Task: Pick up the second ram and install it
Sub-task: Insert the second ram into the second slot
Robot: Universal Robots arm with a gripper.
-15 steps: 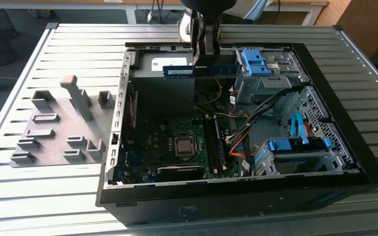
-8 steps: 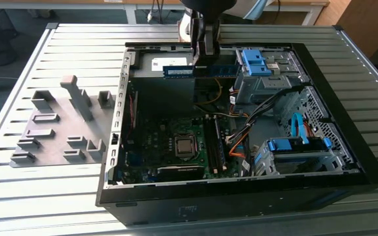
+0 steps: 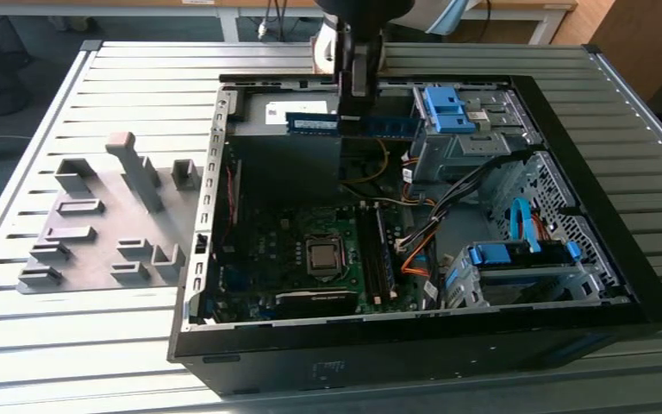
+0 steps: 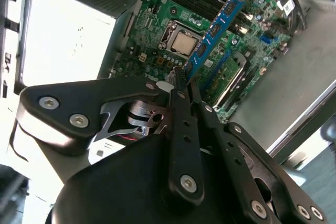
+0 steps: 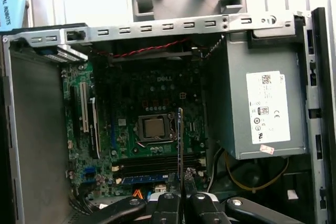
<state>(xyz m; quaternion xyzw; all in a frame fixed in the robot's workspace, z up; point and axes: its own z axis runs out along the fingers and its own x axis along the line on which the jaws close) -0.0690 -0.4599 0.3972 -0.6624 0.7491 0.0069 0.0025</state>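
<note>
Now the tool [image 4: 181,85] is clamped on the second ram [image 4: 215,27], hanging over the open PC case [image 3: 210,285] w/ free room all round; case walls well apart from it. Ram's gripped middle is hidden betw. the fingers [image 4: 184,124]. Long axis lies level, crosswise to the tool, well above the motherboard [image 5: 131,103]. Grey blocks [image 3: 90,233] sit on the desk [image 3: 32,345] beside the case.

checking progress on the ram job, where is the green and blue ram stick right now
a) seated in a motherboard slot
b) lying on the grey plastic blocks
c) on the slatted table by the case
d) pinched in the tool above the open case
d: in the second wrist view the tool is shut on the ram stick, held above the motherboard.
</note>
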